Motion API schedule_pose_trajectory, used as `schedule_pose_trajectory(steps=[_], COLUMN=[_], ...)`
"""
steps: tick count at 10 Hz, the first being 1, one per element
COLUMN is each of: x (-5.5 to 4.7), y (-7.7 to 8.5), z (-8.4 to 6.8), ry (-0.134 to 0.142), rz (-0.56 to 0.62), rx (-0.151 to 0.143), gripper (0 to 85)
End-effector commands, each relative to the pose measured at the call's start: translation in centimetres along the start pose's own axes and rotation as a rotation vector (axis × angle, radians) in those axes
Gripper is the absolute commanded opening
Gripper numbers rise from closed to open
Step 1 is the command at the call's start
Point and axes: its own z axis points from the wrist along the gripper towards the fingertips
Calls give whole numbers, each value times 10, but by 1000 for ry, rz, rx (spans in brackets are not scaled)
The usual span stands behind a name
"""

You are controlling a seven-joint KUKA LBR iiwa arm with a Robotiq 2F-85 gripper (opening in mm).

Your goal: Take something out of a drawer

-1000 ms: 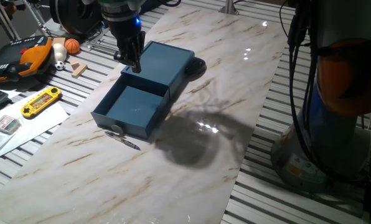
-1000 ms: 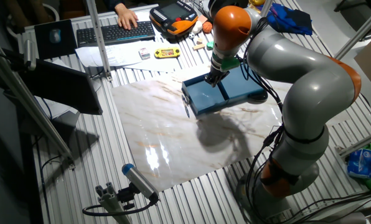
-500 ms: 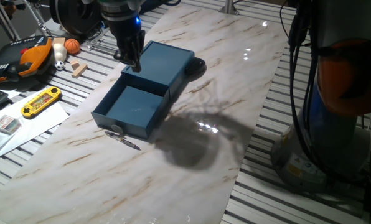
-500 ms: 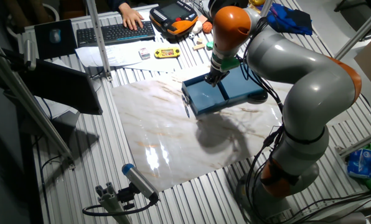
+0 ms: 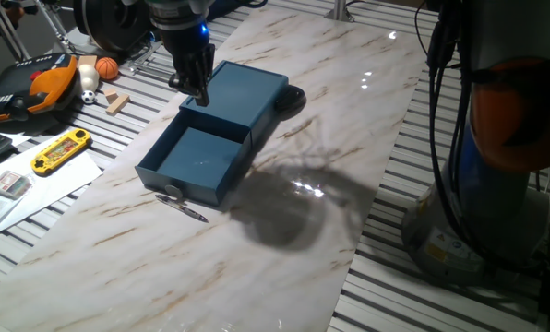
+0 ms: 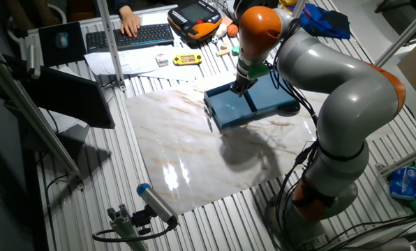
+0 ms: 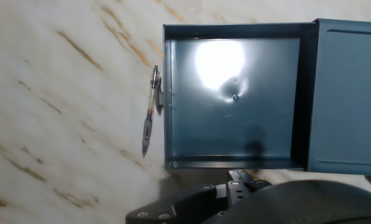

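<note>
pincer fingertips cut off by hand view's lower edge, drawer knob visible beside stick

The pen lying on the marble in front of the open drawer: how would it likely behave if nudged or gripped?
The pen looks thin and rigid, probably light. On glossy marble it would likely slide or roll when nudged. Lying flat against the drawer front, it leaves the fingers little to pinch.

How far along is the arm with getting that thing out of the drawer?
It looks essentially done. The drawer is pulled open and bare inside. The thin grey stick lies on the marble right in front of it. The gripper hangs over the box's far side, holding nothing visible. Only retracting seems left.
</note>
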Motion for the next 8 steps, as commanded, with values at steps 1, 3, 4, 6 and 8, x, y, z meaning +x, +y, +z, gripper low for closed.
schedule_pose_trajectory(steps=[1,3,4,6,8], x=[0,0,0,0,0], y=[0,0,0,0,0], z=[0,0,0,0,-1], ry=[0,-3,-4,-4,-5], rz=[0,0,0,1,0], rx=[0,2,4,5,9], gripper=[0,0,0,0,0])
